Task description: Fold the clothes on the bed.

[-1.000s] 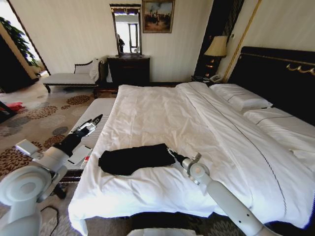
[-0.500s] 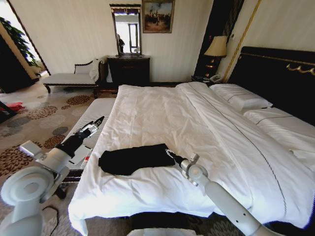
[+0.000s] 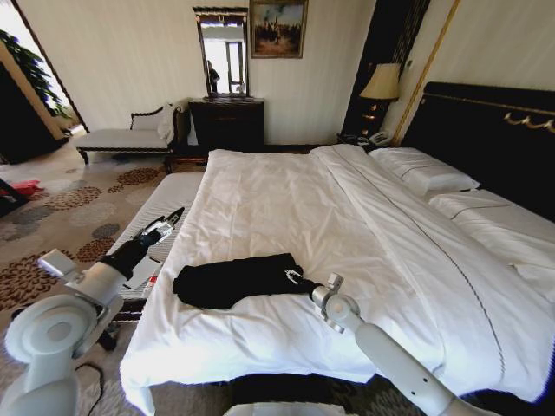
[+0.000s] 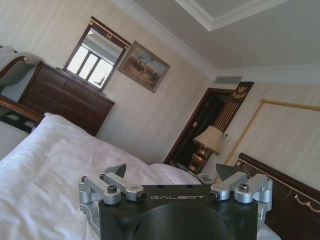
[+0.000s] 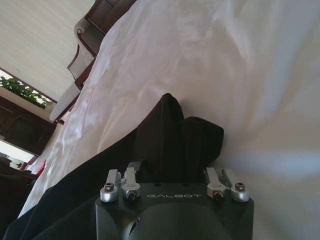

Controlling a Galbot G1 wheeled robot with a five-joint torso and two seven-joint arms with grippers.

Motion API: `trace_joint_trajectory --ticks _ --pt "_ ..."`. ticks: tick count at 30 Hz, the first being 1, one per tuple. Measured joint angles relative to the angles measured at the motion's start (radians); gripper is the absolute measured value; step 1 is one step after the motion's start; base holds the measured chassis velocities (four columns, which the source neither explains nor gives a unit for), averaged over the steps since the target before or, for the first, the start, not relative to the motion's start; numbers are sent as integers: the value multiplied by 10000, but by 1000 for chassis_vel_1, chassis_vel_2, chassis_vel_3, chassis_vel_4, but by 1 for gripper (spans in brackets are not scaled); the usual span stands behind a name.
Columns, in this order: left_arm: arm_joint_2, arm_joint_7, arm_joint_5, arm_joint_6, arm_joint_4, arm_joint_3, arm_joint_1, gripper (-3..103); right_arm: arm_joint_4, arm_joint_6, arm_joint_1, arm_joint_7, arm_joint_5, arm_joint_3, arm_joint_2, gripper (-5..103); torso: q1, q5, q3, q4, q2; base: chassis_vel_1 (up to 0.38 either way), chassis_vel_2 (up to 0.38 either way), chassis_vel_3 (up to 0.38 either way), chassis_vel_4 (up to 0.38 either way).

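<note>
A black T-shirt (image 3: 236,279) lies bunched lengthwise near the foot of the bed (image 3: 364,225), on the white duvet toward its left side. The right pincer (image 3: 293,277) sits at the shirt's right end, where the right wrist view shows dark cloth humped up between its linkages; its fingers are not shut on the fabric, and whether they are closing cannot be told. The left pincer (image 4: 175,172) hangs off the bed's left edge, well apart from the shirt, its fingers spread wide and holding nothing. The risk from here appears to be a poor grip: with the cloth already heaped in several layers, a pull at this end could drag the whole bundle across the slick duvet, or catch the duvet with it, instead of turning one neat fold.
</note>
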Motion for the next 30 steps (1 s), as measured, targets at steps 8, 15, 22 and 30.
trace_joint_trajectory --ticks 8,15,22,30 --pt "-60 9 235 -33 -21 75 27 100 120 263 3 -218 -69 -9 23 21 1 0 0 0 0 0 0 0 0" --pt "-67 13 259 -47 -78 3 80 100 321 367 -40 -246 -64 78 72 6 1 0 0 0 0 0 0 0 0" --pt "-14 14 217 -54 -138 -194 139 100 928 374 -261 -96 96 335 -124 6 0 1 0 1 0 0 0 0 0" --pt "-10 7 140 -67 -148 -326 130 100 1702 365 -633 376 639 1313 -1317 6 1 1 0 -2 0 0 0 0 0"
